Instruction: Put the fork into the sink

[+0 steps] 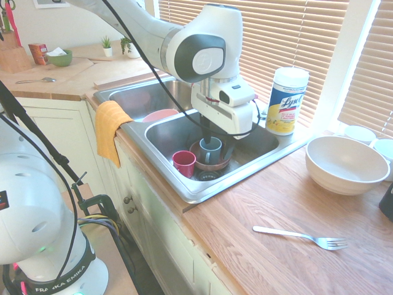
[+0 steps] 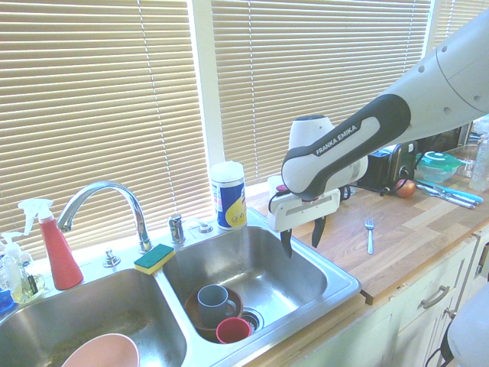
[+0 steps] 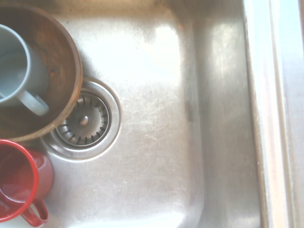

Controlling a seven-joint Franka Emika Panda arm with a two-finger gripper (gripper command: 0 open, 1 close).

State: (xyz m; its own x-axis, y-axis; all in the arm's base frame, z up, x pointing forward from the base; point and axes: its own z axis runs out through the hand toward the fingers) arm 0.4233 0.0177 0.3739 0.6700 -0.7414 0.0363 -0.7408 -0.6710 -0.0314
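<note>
Fork (image 1: 301, 237) on counter (image 1: 245, 209), bowl (image 3: 72, 116) and mugs (image 3: 21, 71) in sink (image 1: 198, 198)

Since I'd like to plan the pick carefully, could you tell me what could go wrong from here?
The fork lies flat on the wooden counter, so the open gripper might skim over its thin handle. In the sink, the blue-gray mug sits in a brown bowl beside the red mug; a fork released there could strike them.

Bright, washed-out daylight through slatted blinds (image 2: 99, 115), white glare on sink metal (image 3: 156, 52), wrist view slightly soft
</note>
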